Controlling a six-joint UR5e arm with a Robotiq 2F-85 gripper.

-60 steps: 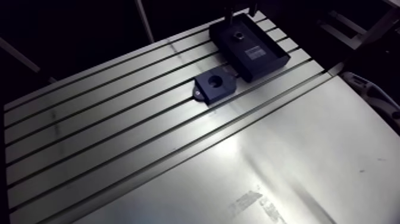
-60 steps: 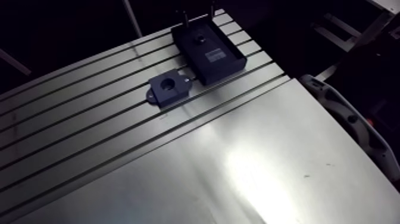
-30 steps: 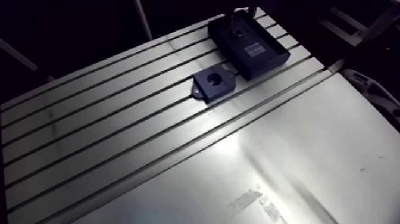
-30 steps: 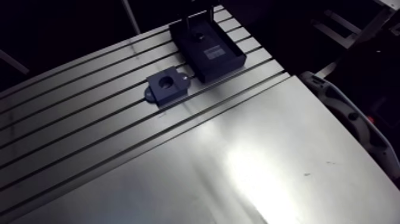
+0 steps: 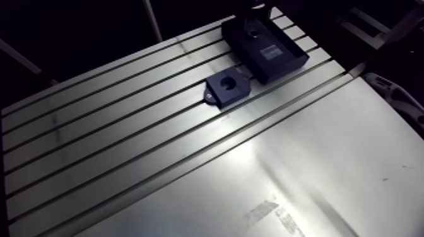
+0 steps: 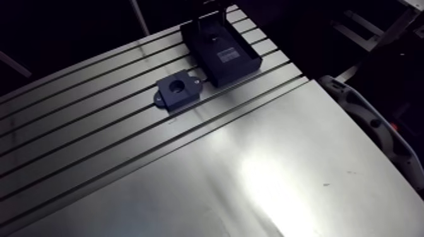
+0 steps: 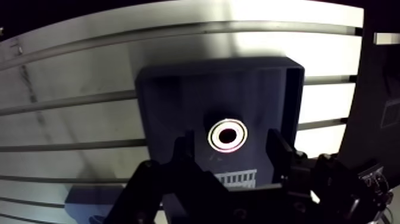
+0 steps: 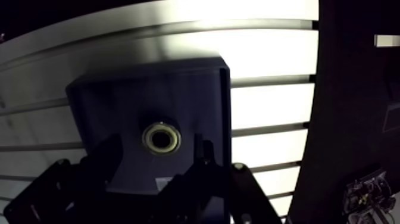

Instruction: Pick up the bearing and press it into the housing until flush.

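The bearing [image 7: 227,134], a bright metal ring, lies in a dark rectangular tray [image 7: 172,95] at the table's far end. My gripper [image 7: 228,144] hangs over it, open, one finger [image 7: 182,154] on each side of the ring and not touching it. In the arm view the gripper [image 6: 211,21] shows only as dim fingers over the far end of the tray [image 5: 271,53]. The housing [image 5: 227,88], a dark block with a round bore and a small ear, sits on the slotted table just beside the tray, on the near side.
The slotted aluminium table [image 5: 113,132] runs off to the left. A smooth metal sheet [image 5: 315,170] covers the near right part. Beyond the tray the table's far edge drops into darkness. A pale curved object [image 6: 372,126] lies off the right edge.
The gripper has come down closer over the tray's far end, its fingers now around the bearing's spot. Tray and housing have not moved.
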